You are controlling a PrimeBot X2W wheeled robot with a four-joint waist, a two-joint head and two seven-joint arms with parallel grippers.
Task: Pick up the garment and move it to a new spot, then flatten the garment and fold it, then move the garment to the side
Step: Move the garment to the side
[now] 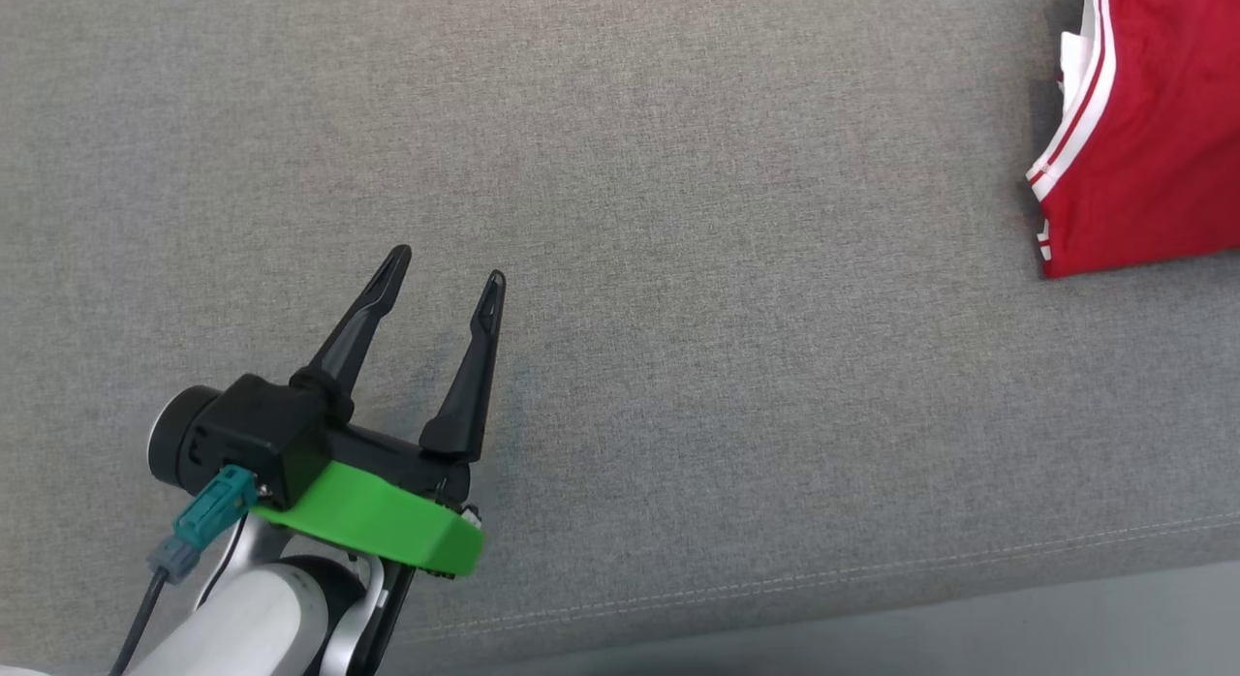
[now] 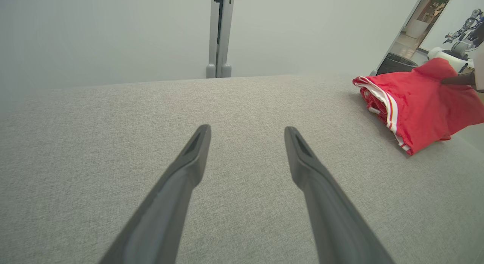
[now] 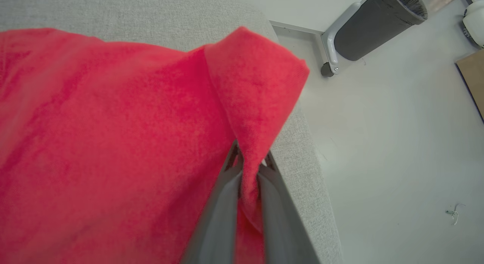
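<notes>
The red garment point(image 1: 1153, 124) lies at two o'clock on the grey cushion point(image 1: 727, 318), a fold clamped in the right pincer point(image 3: 251, 155), while the left pincer point(image 1: 448, 266) hovers spread apart at seven o'clock.

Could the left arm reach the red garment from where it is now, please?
Probably yes: only bare grey cushion lies between the open left gripper and the red garment, which the right gripper pinches.
</notes>
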